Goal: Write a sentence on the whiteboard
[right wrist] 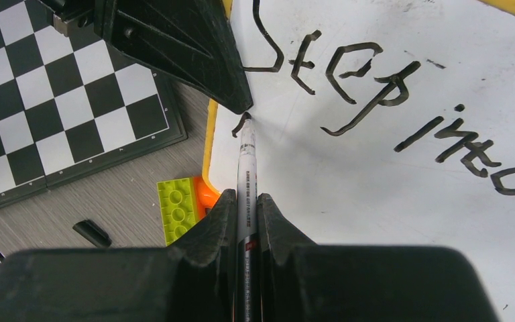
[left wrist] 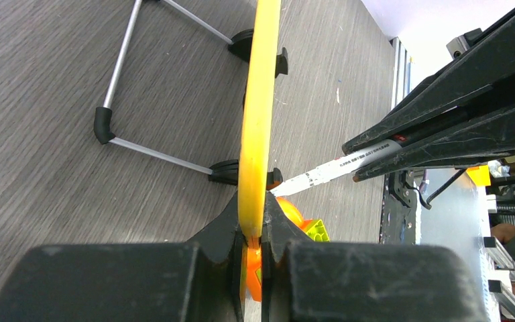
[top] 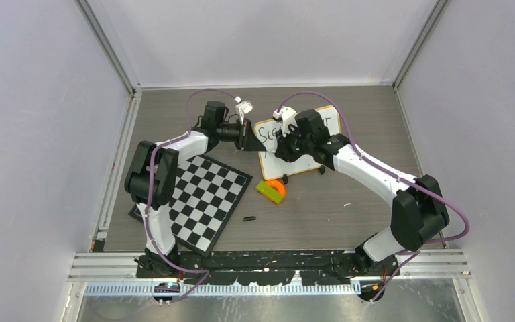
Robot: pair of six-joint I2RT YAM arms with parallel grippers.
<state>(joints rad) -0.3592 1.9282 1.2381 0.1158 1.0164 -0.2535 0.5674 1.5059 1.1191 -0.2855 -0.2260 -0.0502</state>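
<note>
The whiteboard [top: 327, 122] stands tilted at the back middle of the table. My left gripper [top: 247, 138] is shut on its left frame edge, which shows as a yellow strip [left wrist: 258, 114] between the jaws [left wrist: 263, 209]. My right gripper [top: 283, 149] is shut on a white marker [right wrist: 247, 168]. The marker tip touches the board surface [right wrist: 375, 201] at the lower left. The sentence [right wrist: 349, 74] reads "Step into" on the first line and runs on to the right inside the frame. A short dark stroke [right wrist: 239, 123] sits at the marker tip, below that line.
A black-and-white chequered board [top: 201, 194] lies left of the whiteboard. A green and orange toy brick [top: 270, 190] lies just in front of the whiteboard. A small black cap [top: 249, 219] lies nearer the arms. The board's wire stand [left wrist: 117, 74] reaches behind it.
</note>
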